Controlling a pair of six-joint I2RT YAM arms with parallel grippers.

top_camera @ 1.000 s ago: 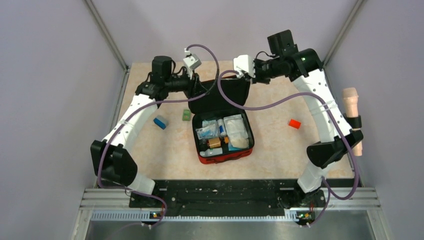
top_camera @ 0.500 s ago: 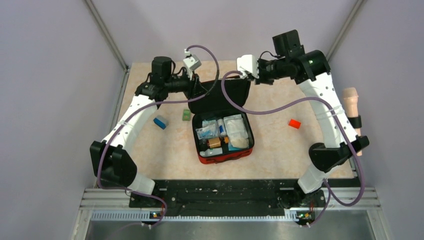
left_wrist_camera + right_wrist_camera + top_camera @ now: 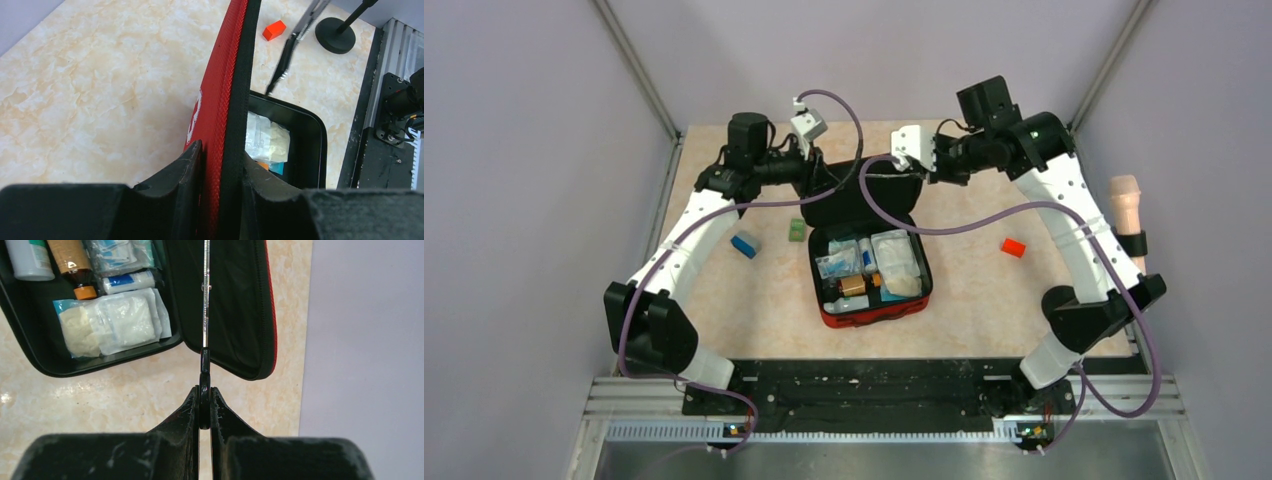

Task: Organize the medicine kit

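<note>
Medicine kit (image 3: 871, 314): red zip case with black lining, lying open at mid-table, largest item on it. Tray (image 3: 47, 369) flat on the table (image 3: 754, 300). Lid (image 3: 864, 195) standing upright along the tray's 12 o'clock edge, with part of a white mark showing on the red outer face.

Contents of tray: white gauze packs (image 3: 125, 320) on the 3 o'clock side, and next to them a brown bottle (image 3: 70, 260) with an orange cap, a white bottle (image 3: 27, 260), a white-and-blue tube (image 3: 127, 282) and clear packets (image 3: 115, 250).

Left gripper (image 3: 221, 152): clamped on the lid's edge at its 9 o'clock end, one finger on the red outside, the other on the black inside.

Right gripper (image 3: 204, 392): at the lid's 3 o'clock end, pinched tight on the black handle of a thin metal tool (image 3: 205, 300). Shaft pointing out across the lid's lining. Contact between the two not discernible.

Loose on the table, top view:
- blue box (image 3: 744, 244) at 9 o'clock of the kit, well apart
- small green piece (image 3: 796, 230) just beside the tray's 10 o'clock corner
- orange-red block (image 3: 1013, 247) at 3 o'clock, well apart
</note>
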